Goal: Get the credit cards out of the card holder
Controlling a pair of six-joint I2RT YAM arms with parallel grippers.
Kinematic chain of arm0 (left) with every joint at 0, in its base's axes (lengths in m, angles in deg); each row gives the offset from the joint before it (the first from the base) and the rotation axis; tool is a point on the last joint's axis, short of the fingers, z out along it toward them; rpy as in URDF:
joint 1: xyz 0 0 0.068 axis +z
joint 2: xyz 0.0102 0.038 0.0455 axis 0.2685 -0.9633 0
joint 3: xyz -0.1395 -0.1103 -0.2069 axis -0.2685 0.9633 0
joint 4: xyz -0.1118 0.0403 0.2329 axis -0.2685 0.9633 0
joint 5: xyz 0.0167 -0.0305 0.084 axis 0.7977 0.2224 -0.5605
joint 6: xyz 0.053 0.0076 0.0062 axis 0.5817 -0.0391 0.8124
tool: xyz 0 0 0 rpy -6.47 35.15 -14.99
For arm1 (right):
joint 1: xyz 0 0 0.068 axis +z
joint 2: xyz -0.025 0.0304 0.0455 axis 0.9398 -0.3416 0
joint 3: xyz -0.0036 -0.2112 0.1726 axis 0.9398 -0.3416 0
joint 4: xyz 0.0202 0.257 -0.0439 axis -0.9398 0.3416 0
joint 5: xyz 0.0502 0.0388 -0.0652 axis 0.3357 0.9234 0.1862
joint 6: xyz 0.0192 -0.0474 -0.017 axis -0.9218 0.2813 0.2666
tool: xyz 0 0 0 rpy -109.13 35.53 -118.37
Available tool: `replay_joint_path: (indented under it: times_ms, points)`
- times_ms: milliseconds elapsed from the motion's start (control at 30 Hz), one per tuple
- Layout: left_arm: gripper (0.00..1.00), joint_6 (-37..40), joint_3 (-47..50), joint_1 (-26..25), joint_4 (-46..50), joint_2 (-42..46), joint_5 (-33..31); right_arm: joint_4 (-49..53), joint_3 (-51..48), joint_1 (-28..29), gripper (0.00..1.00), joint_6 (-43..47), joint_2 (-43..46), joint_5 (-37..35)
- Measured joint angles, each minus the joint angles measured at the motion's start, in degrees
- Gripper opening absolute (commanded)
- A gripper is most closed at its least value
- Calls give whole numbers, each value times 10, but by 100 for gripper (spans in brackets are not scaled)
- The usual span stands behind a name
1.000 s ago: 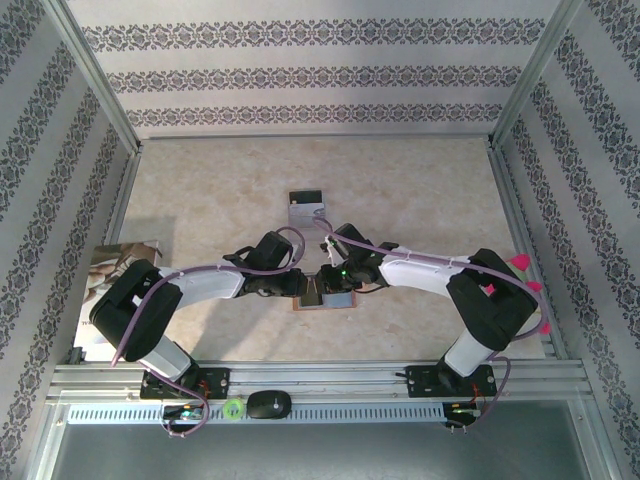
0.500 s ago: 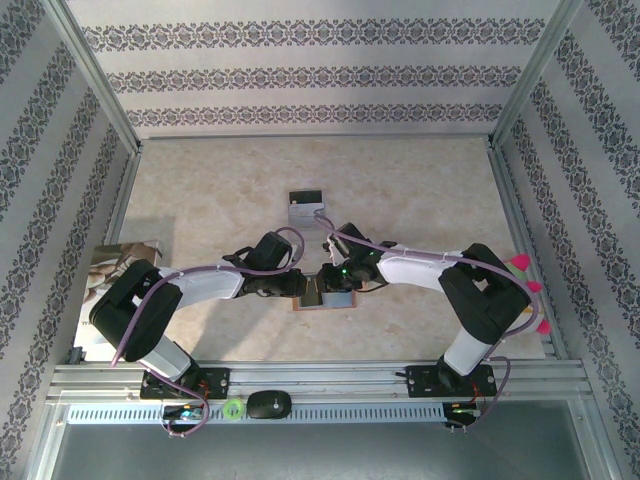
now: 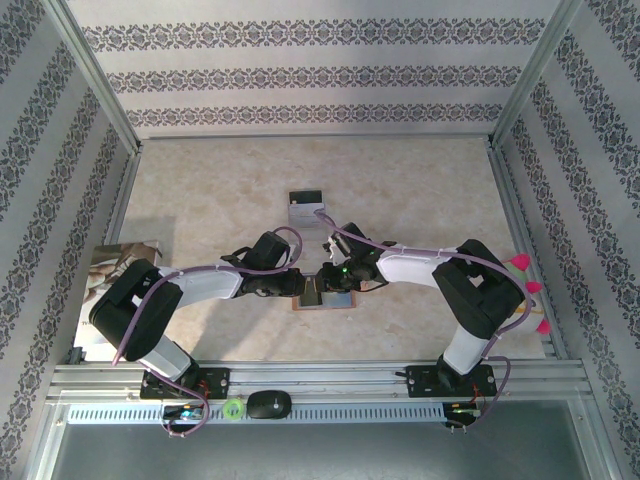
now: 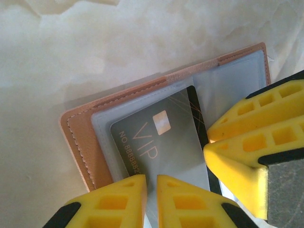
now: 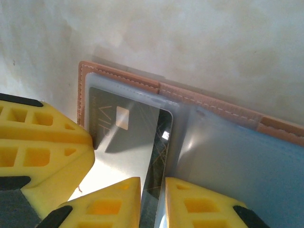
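Observation:
The tan leather card holder lies open on the table between both arms. In the left wrist view its stitched edge frames a clear sleeve holding a grey VIP credit card with a dark edge. My left gripper is shut down to a thin slit, tips resting on the grey card. In the right wrist view my right gripper is closing at the dark edge of the grey card; the holder runs on to the right. Both grippers meet over the holder.
A silvery clear plastic case with a black end lies just beyond the holder. A printed sheet lies at the left edge. A black mouse sits on the front rail. Patterned walls enclose the table.
The right arm's elbow has swung a little to the left. Both grippers stay at the card holder, which has not moved.

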Motion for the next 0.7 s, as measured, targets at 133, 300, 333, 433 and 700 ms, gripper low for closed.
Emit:
replay_joint_path:
  times_ms: [133,300,333,433,700]
  points:
    - [15,0,0,0,-1,0,0,-7,-3,-4,11,-7,-5,6]
    - [15,0,0,0,-1,0,0,-19,-11,-8,0,-18,-4,8]
    - [15,0,0,0,-1,0,0,-23,-14,-8,0,-21,-2,8]
    - [16,0,1,0,-2,0,0,-32,-26,-10,0,-27,9,7]
    - [16,-4,9,4,-12,1,6,-11,-49,-11,0,-40,56,-31]
